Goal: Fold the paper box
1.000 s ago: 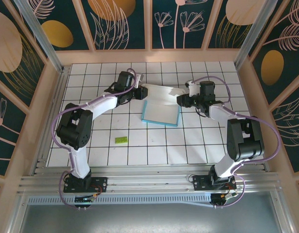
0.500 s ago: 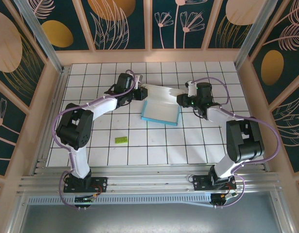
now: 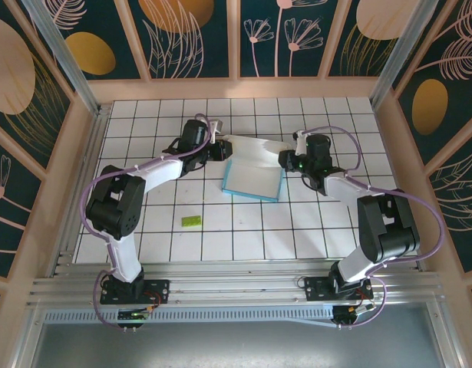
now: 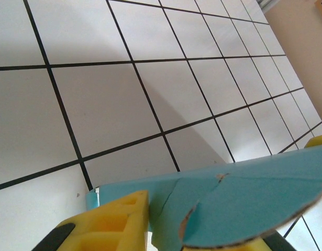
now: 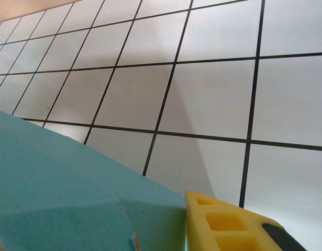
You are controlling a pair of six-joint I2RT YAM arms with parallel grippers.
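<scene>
The paper box (image 3: 253, 181) lies mid-table, its whitish, blue-edged base flat and its whitish back flap (image 3: 255, 148) raised between the arms. My left gripper (image 3: 219, 148) holds the flap's left end. In the left wrist view, blue card (image 4: 244, 204) sits between the yellow fingers (image 4: 111, 222) of the left gripper (image 4: 171, 232), which is shut on it. My right gripper (image 3: 286, 159) is at the flap's right end. In the right wrist view, blue card (image 5: 71, 198) presses against the one visible yellow finger (image 5: 229, 225) of the right gripper (image 5: 166, 225); the other finger is hidden behind the card.
A tiny green piece (image 3: 191, 221) lies on the tiled table (image 3: 243, 230) at front left of the box. Wooden walls (image 3: 82, 153) ring the table. A metal rail (image 3: 236, 287) runs along the near edge by the arm bases.
The right gripper has tilted slightly, its jaws narrowing onto the flap's end. The left gripper has tilted a little, still holding the flap.
</scene>
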